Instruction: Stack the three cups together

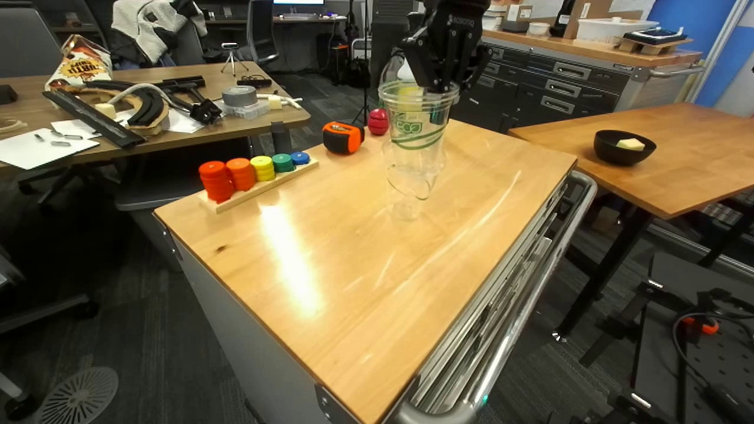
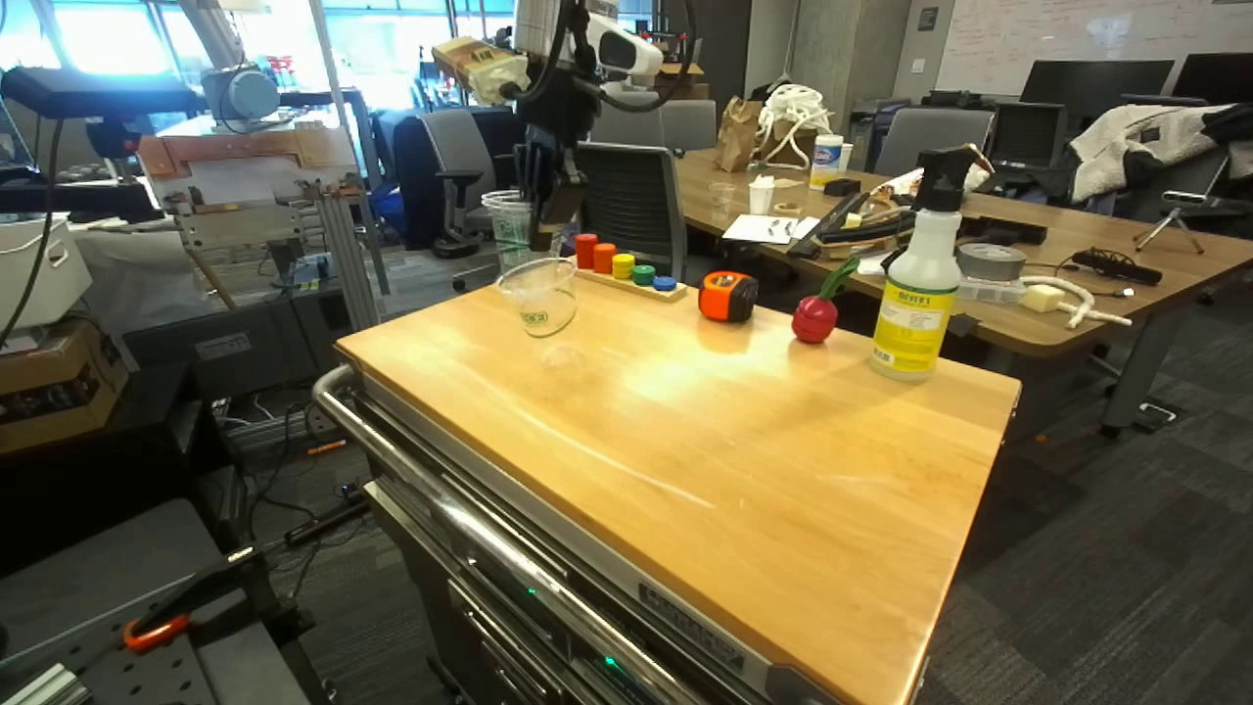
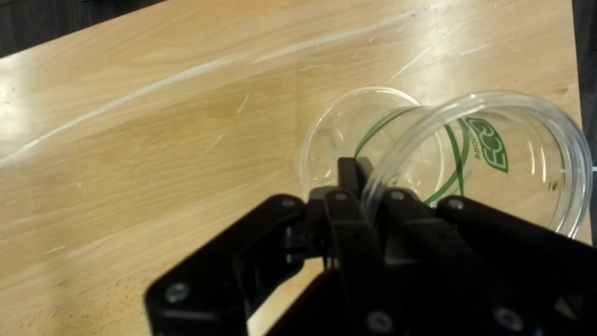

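- The pincer (image 3: 357, 172) was clamped on the held cup (image 1: 412, 125), jaws apparently either side of its wall at the rim; that grip presumably left the base free for nesting.
- Held cup hung mouth up, raised off the tabletop (image 2: 705, 441), overlapping the standing cup (image 2: 550, 313) in every view; likely held there for lowering in.
- Could not tell whether its base was inside, over or just beside the lower mouth. In the wrist view it sat off to the right, so alignment probably needed work.
- Standing cup was mouth up on the tabletop, fit to be the bottom of the stack.
- No separate third cup made out; doubled rim lines on the held cup suggested two already nested. Guess only.
- Looks: clear, colourless, tapered, glossy rim, green bands, "ECO" mark. Standing one faint against the wood.
- Coloured discs (image 1: 262, 168), tape measure (image 2: 727, 297), red toy (image 2: 814, 320), spray bottle (image 2: 912, 313) sat near the edges, probably parked aside for working room.
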Tool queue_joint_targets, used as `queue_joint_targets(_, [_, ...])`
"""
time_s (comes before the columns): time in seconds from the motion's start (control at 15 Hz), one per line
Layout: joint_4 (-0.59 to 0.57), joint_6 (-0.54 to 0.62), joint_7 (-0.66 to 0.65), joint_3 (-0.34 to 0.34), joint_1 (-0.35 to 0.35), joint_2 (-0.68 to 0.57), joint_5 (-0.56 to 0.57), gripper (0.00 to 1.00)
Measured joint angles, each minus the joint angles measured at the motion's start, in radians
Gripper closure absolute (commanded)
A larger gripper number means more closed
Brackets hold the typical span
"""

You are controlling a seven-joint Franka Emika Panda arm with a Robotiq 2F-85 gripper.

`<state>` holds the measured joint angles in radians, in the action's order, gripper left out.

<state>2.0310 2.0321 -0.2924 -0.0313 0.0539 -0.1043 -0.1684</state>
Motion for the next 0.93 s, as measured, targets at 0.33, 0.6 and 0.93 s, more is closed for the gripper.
queue_joint_targets(0.33, [0.048,0.037,0.012,-0.001,0.000,0.000,0.000,0.93])
queue_joint_targets(0.6, [0.064,0.100,0.021,0.000,-0.001,-0.005,0.000,0.93])
queue_joint_targets(0.93, [0.075,0.161,0.047,0.000,-0.002,-0.019,0.000,0.53])
